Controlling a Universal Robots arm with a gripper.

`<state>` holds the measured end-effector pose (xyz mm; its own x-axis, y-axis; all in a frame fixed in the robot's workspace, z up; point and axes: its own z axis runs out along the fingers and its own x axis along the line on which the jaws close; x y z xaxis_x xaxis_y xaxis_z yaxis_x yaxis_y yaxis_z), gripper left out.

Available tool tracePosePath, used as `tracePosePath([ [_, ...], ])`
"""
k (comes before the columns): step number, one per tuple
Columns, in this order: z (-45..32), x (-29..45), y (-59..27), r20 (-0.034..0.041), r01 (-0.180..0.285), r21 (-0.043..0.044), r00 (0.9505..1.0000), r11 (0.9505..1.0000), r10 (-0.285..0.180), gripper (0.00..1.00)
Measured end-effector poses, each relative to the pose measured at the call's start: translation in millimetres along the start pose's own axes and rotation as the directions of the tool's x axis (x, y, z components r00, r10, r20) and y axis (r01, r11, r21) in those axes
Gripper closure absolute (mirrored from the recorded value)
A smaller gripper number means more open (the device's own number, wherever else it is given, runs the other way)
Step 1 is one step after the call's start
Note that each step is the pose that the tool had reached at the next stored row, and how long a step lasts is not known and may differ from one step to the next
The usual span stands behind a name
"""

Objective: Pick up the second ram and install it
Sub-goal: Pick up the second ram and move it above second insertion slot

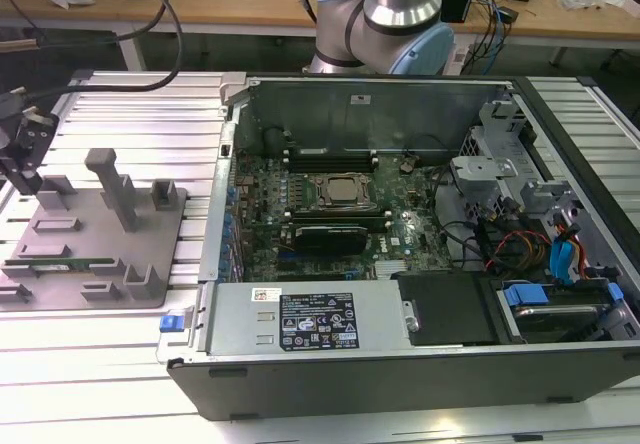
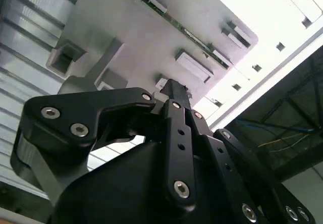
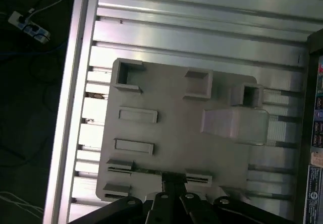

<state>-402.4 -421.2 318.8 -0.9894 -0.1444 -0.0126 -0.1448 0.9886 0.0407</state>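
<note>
Your gripper hangs empty, jaws pinched together, over the grey holder. The second ram lies along the holder's edge, not yet picked, install not begun.

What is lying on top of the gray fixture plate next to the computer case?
The second ram sits in two slotted holders on the plate, among gray blocks and a tall post. In the first wrist view the gripper covers part of its middle.

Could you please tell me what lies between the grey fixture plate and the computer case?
In the exterior view, a bare strip of the ribbed aluminium table separates the fixture plate from the computer case.
</note>
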Motion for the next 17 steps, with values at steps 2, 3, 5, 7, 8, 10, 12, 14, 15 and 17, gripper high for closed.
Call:
tracePosePath([
  [2, 0.4, 0.0, 0.0, -0.0019, 0.044, 0.0000, 0.9990, 0.9990, -0.044, 0.92],
  [3, 0.7, 0.0, 0.0, -0.0036, 0.084, 0.0000, 0.9965, 0.9965, -0.084, 0.92],
  [5, 1.0, 0.0, 0.0, -0.0051, 0.118, 0.0000, 0.9930, 0.9930, -0.118, 0.92],
  [7, 1.8, 0.0, -0.1, -0.0091, 0.207, -0.0002, 0.9783, 0.9783, -0.207, 0.92],
  [8, 2.1, 0.0, -0.1, -0.0106, 0.242, -0.0003, 0.9701, 0.9702, -0.242, 0.92],
  [10, 2.8, 0.1, -0.1, -0.0145, 0.329, -0.0011, 0.9444, 0.9445, -0.329, 0.92],
  [12, 3.2, 0.0, -0.1, -0.0161, 0.364, -0.0015, 0.9311, 0.9313, -0.364, 0.92],
  [14, 3.4, 0.0, -0.1, -0.0177, 0.398, -0.0019, 0.9172, 0.9173, -0.398, 0.92],
  [15, 4.0, 0.0, -0.2, -0.0200, 0.450, -0.0027, 0.8926, 0.8928, -0.450, 0.92],
  [17, 4.5, 0.1, -0.2, -0.0233, 0.520, -0.0039, 0.8537, 0.8539, -0.520, 0.92],
])
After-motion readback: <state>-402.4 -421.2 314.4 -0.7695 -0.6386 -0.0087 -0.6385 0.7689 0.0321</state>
